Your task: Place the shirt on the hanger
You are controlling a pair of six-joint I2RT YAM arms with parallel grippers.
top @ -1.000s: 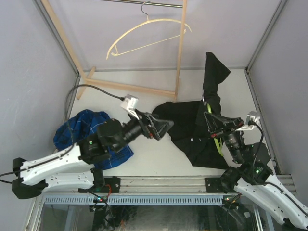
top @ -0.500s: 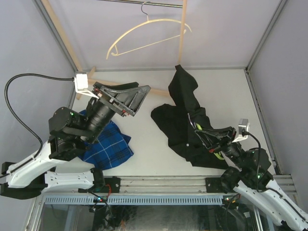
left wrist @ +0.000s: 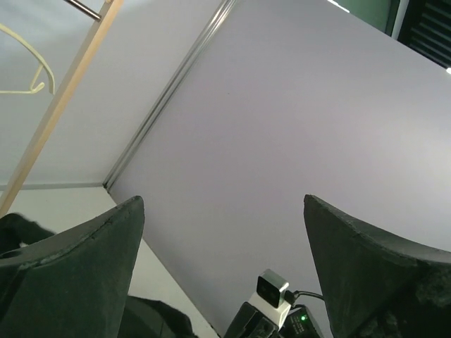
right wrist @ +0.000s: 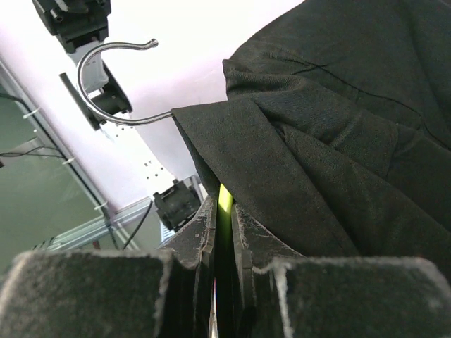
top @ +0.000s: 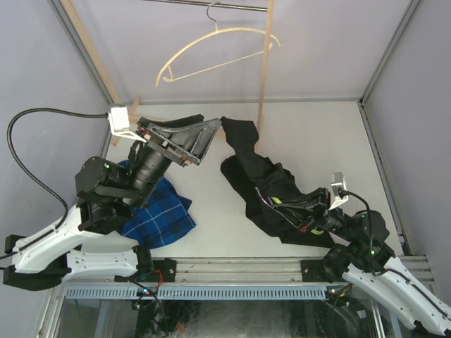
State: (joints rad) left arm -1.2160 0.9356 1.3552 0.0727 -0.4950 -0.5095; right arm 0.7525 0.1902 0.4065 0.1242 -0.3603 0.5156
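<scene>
Dressing step under way. Pinches lime-green hanger point(right wrist: 225, 199) in shut right gripper point(right wrist: 224, 227), black shirt point(top: 248, 167) bunched over it on table point(top: 211, 232), right of centre, metal hook point(right wrist: 79, 74) poking free. Holds left gripper point(top: 199, 143) raised, spread wide, empty. Next likely calls for grabbing the loose collar and spreading it along the hanger's arm.

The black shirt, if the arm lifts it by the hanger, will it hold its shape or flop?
Probably floppy: the shirt lies crumpled in soft folds across the table. It may slide off the hanger when lifted, since it only drapes loosely over it near the right tool.
</scene>
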